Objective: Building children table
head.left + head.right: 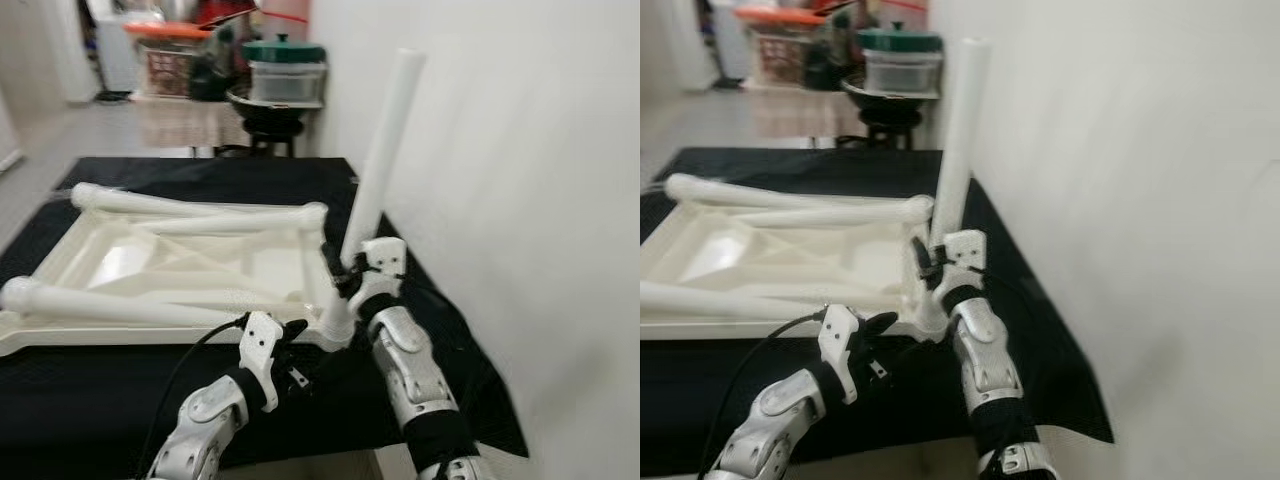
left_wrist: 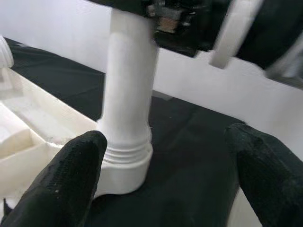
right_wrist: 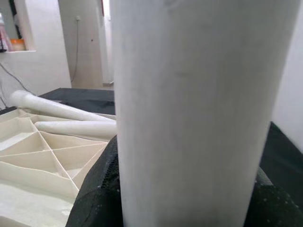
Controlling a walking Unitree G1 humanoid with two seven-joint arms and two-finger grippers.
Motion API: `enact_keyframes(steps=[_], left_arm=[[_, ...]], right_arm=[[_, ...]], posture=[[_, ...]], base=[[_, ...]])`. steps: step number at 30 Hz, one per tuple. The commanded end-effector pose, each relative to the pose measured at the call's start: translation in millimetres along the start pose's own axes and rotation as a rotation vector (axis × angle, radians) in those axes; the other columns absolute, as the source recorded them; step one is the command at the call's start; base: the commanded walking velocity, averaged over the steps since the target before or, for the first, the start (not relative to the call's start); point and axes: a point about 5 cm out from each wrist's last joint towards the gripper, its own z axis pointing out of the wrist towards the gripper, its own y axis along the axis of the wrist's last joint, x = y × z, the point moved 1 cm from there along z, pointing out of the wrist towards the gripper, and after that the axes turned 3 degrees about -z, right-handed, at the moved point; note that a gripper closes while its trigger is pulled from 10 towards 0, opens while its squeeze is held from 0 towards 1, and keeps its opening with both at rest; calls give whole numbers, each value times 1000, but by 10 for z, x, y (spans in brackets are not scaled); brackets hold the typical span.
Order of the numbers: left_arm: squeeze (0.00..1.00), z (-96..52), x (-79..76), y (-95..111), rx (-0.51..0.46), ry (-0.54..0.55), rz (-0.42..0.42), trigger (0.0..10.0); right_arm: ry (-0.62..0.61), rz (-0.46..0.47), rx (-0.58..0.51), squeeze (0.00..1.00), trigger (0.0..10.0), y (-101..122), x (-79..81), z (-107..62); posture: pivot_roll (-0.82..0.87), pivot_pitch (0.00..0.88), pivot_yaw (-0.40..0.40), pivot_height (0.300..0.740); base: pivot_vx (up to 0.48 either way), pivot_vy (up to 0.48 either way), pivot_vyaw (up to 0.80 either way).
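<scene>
White plastic dominates the middle of the frame: the tabletop (image 1: 170, 262) lies upside down on a black cloth (image 1: 120, 390), ribbed underside facing up, so its corner sockets are reachable from above. At the lower centre the right gripper (image 1: 350, 272) is clamped around the lower part of a table leg (image 1: 382, 150), holding it standing with a slight lean toward the upper right, its threaded foot seated in the near right corner socket (image 2: 124, 163) — a grip that looks meant for turning the leg home or steadying it there. The left gripper (image 1: 290, 350) sits low in the frame, just beside that corner, its black fingers (image 2: 71, 175) spread apart short of the leg's base without touching it, probably ready to brace the corner. Three other legs (image 1: 200, 208) lie loose across the tabletop's underside, left of centre, apparently waiting their turn. Along the right side a pale wall (image 1: 520, 200) stands close to the work.
</scene>
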Motion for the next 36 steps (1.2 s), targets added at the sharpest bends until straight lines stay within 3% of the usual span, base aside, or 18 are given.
enact_keyframes(steps=[1, 5, 6, 7, 10, 11, 12, 13, 15, 16, 18, 24, 25, 26, 36], left_arm=[[0, 22, 8, -17, 13, 3, 5, 10000], [0, 26, 10, -16, 13, 2, -1, 10000], [0, 28, 8, -16, 13, 0, -2, 10000], [0, 32, 7, -16, 13, -2, -2, 10000], [0, 38, 1, -15, 12, -5, -6, 10000], [0, 40, -1, -16, 11, -5, -5, 10000], [0, 40, -1, -16, 11, -5, -5, 10000], [0, 45, -4, -16, 10, -4, -5, 10000], [0, 45, -4, -16, 10, -4, -5, 10000], [0, 50, -7, -16, 9, -3, -4, 10000], [0, 53, -11, -17, 8, -2, -5, 10000], [0, 61, -20, -24, 9, -3, -4, 10000], [0, 62, -22, -25, 8, -3, -4, 10000], [0, 63, -24, -25, 8, -2, -4, 10000], [0, 48, -37, -28, 6, -3, -8, 10000]], right_arm=[[91, -38, 169, 0, 10000, -354, 160, -108], [101, -70, 164, 0, 10000, -310, 202, -109], [165, -67, 144, 59, 10000, -259, 226, -97], [230, -59, 120, 1000, 10000, -201, 209, -70], [366, -26, 75, 1000, 10000, -25, 47, 34], [433, -23, 69, 953, 10000, 39, -12, 51], [433, -23, 69, 953, 10000, 39, -12, 51], [575, -70, 61, 0, 10000, 145, -110, 44], [575, -70, 61, 0, 10000, 145, -110, 44], [675, -122, 75, 0, 10000, 208, -208, 28], [722, -137, 93, 0, 10000, 245, -293, 31], [742, -146, 117, 0, 10000, 355, -477, 95], [759, -126, 114, 0, 1765, 385, -504, 104], [773, -111, 115, 0, 0, 403, -523, 107], [875, -111, 133, 0, 0, 346, -579, 3]], posture=[[-4, 0, -76, 740], [-5, 0, -73, 740], [-4, 0, -72, 740], [-5, 0, -71, 740], [-3, 0, -76, 740], [-3, 0, -77, 740], [-3, 0, -77, 740], [-1, 0, -79, 740], [-1, 0, -79, 740], [0, 0, -82, 740], [2, 0, -83, 740], [11, 0, -89, 740], [14, 0, -89, 740], [14, 0, -89, 740], [13, 0, -86, 740]], base=[[0, 0, 0], [0, 0, 0], [0, 0, 0], [0, 0, 0], [0, 0, 0], [0, 0, 0], [0, 0, 0], [0, 0, 0], [0, 0, 0], [0, 0, 0], [0, 0, 0], [0, 0, 0], [0, 0, 0], [0, 0, 0], [0, 0, 0]])
